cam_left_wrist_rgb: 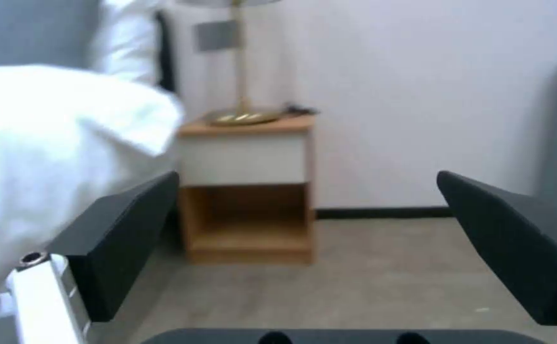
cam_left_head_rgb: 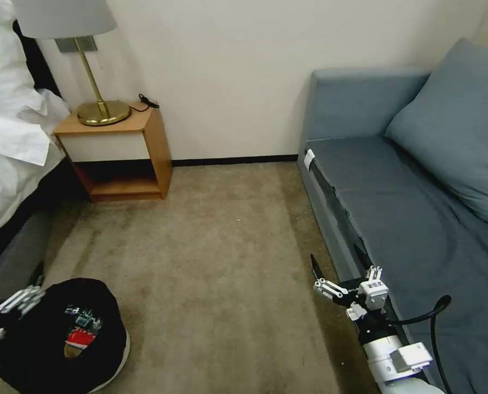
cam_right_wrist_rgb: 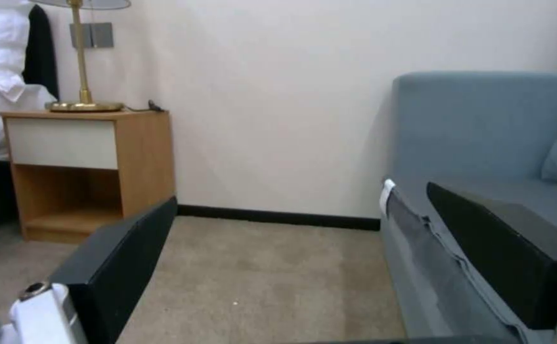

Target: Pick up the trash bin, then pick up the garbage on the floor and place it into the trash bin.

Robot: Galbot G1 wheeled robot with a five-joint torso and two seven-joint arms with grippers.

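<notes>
Left gripper (cam_left_wrist_rgb: 304,248) wide open beside trash bin (cam_left_head_rgb: 57,336); right gripper (cam_right_wrist_rgb: 316,267) also open, empty. Risk: w/o a grip, bin tips, spilling garbage (cam_left_head_rgb: 79,331).

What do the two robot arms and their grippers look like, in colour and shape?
The right gripper has flat black fingers on white and silver linkages, a white cylindrical wrist and a black cable looping beside it. The left gripper has the same black wedge-shaped fingers with white metal links.
</notes>
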